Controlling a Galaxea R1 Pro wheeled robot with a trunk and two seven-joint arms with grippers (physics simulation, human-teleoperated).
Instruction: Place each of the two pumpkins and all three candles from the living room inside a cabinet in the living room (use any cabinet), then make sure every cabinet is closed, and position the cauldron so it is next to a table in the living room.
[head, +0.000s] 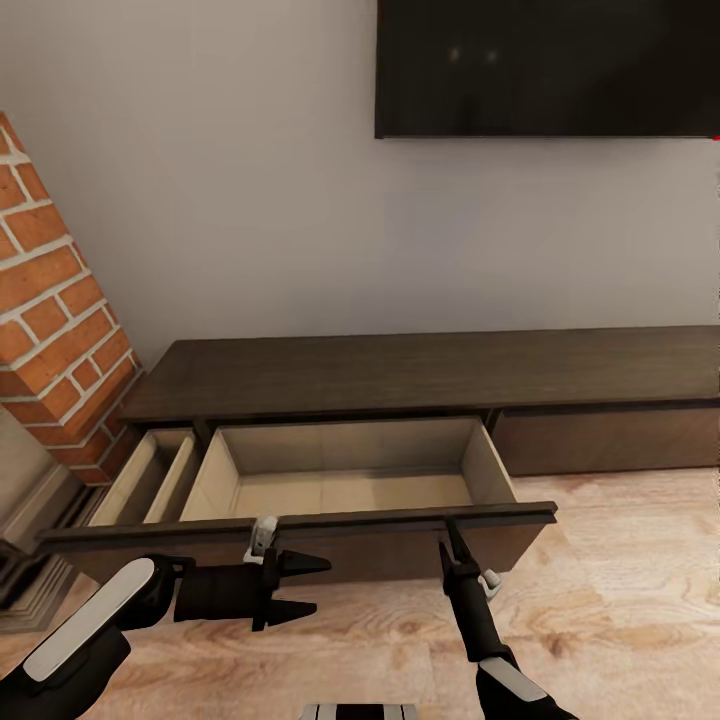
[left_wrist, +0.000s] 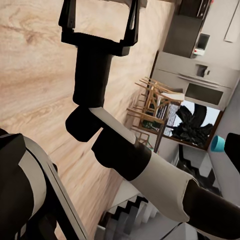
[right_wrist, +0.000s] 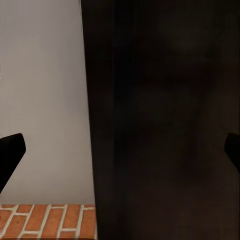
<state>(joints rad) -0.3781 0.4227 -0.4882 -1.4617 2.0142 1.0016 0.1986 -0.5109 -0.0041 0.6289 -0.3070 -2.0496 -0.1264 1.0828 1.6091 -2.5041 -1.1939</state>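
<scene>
- Black left pincer (head: 308, 587) at 7 o'clock in the head view, fingers spread apart and pointing toward 3 o'clock, holding nothing, hovering over the floor just in front of the drawer front.
- Black right pincer (head: 449, 528) at 5 o'clock, pointing up at the top edge of the open drawer's front panel; fingertips at or touching that edge; released or clenched, cannot tell from the head view.
- In the right wrist view, two dark fingertips (right_wrist: 10, 150) wide apart at the frame's sides, a dark wooden panel between them.
- Dark brown cabinet (head: 430, 372) against the grey wall (head: 250, 200), centre to 3 o'clock; flat top bare.
- Large drawer (head: 340, 480) pulled out, pale beige inside, nothing lying in it; narrower drawer (head: 150, 480) beside it at 9 o'clock, also pulled out.
- Red brick column (head: 55, 320) at 9 o'clock, black screen (head: 545, 65) at 1 o'clock.
- Light wood floor (head: 620, 600) beneath.
- In the left wrist view, the right arm (left_wrist: 150, 170) across the floor, chairs (left_wrist: 152, 102) and a kitchen beyond.
</scene>
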